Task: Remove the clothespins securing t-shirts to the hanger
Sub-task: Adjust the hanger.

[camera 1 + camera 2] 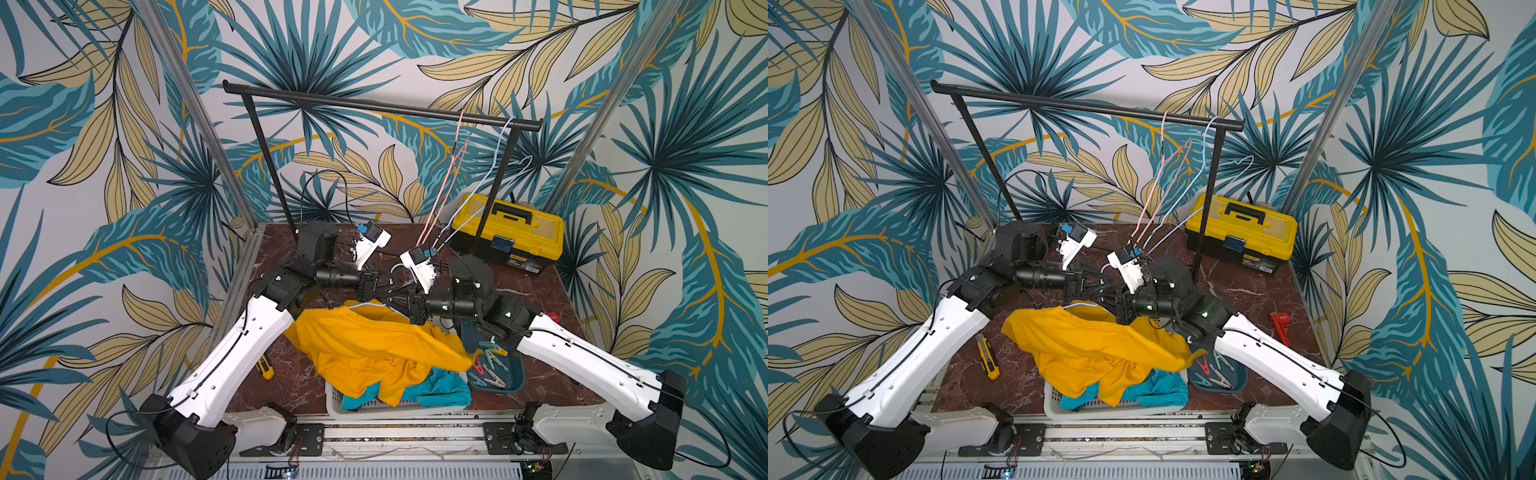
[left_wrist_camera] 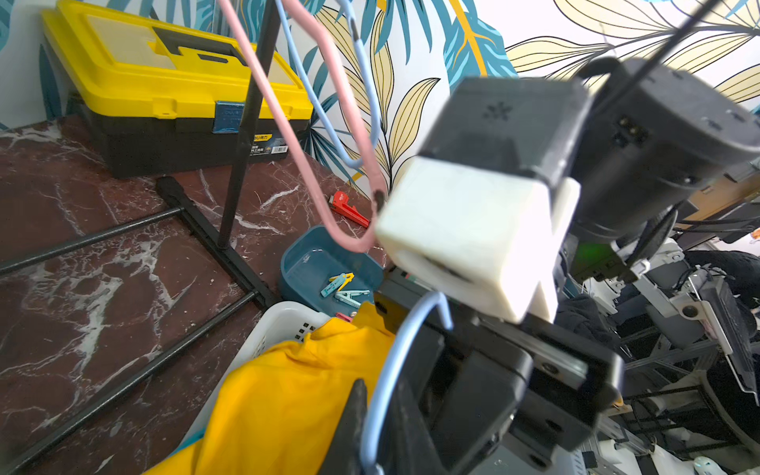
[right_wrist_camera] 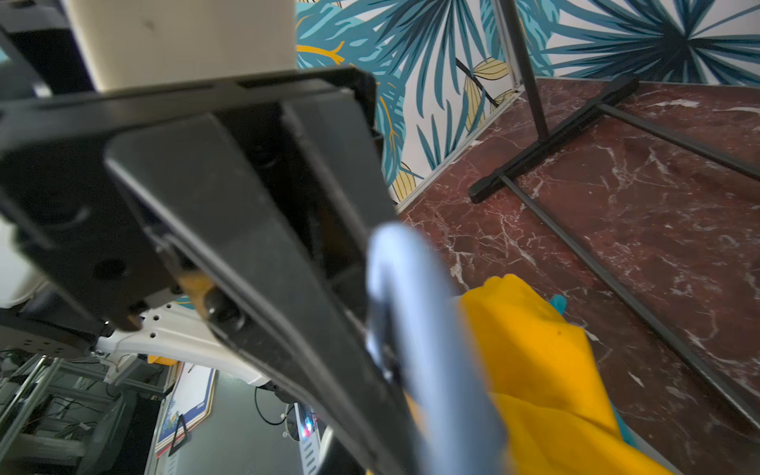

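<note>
A golden yellow t-shirt (image 1: pixel 374 345) (image 2: pixel 288 395) drapes over a white basket, hung on a light-blue hanger (image 1: pixel 365 304) (image 2: pixel 395 362). A turquoise t-shirt (image 1: pixel 440 390) lies under it. My left gripper (image 1: pixel 401 291) (image 2: pixel 384 395) and right gripper (image 1: pixel 395 301) meet above the shirt's collar. Both are closed around the hanger's hook (image 3: pixel 427 329), whose wire runs between the left fingers. Several clothespins (image 1: pixel 490 361) (image 2: pixel 341 283) lie loose in a dark blue tray (image 1: pixel 515 374). The right gripper's own jaws are hidden in its wrist view.
The white basket (image 1: pixel 332 399) sits at the front edge. A black rack (image 1: pixel 374 106) behind carries a pink hanger (image 1: pixel 449 183) and another blue hanger (image 1: pixel 498 166). A yellow toolbox (image 1: pixel 507 232) stands back right. A utility knife (image 1: pixel 264 368) lies left, a red wrench (image 1: pixel 1280 326) right.
</note>
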You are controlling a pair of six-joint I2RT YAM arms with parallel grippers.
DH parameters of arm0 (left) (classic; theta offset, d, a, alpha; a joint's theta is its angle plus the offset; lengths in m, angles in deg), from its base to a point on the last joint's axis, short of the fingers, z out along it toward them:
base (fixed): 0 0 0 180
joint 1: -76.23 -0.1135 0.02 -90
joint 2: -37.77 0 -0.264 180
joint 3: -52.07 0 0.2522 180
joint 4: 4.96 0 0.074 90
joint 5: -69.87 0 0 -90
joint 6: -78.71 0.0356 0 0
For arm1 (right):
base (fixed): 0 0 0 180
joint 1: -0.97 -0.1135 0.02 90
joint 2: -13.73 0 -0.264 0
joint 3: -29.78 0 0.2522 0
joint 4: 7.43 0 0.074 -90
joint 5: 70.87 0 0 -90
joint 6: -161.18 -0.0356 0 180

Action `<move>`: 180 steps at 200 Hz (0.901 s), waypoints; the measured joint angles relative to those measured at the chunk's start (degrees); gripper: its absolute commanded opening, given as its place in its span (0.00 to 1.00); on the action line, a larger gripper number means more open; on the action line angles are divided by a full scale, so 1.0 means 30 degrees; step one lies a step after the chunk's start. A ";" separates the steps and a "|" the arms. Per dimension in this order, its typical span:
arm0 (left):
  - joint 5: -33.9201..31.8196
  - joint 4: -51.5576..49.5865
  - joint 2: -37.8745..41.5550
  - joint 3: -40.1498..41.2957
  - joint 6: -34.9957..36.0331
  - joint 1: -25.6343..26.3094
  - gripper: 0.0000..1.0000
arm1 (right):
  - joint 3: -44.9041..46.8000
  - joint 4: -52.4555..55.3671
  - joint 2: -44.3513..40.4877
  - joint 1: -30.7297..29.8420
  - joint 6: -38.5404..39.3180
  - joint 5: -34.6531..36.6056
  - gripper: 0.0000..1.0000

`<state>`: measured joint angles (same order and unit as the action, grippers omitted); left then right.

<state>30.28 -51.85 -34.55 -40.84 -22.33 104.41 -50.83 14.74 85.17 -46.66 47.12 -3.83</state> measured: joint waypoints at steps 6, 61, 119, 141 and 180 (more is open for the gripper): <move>-0.0066 0.0022 0.0029 0.0000 -0.0117 0.0044 0.33 | 0.0233 -0.0109 -0.0168 -0.0007 -0.0029 0.0015 0.00; -0.1727 0.0015 0.1209 -0.0240 -0.0510 0.0087 1.00 | 0.1712 -0.0634 -0.2222 0.0007 0.0175 0.0612 0.00; -0.6747 -0.2594 0.3752 -0.1523 -0.0845 -0.0765 1.00 | 0.4736 -0.1836 -0.6659 0.0007 0.0270 0.2951 0.00; -0.8918 -0.4444 0.3818 -0.1814 -0.1297 -0.1428 1.00 | 0.5588 -0.1953 -0.8291 0.0007 0.0262 0.3898 0.00; -1.0112 -0.6186 0.4306 -0.0153 -0.2011 -0.1945 0.97 | 0.6186 -0.1931 -0.9843 0.0007 0.0233 0.4823 0.00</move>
<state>-0.06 -70.40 -21.63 -41.30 -28.37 98.57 -32.27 8.95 55.64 -46.64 47.82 10.64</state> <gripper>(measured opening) 0.995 0.076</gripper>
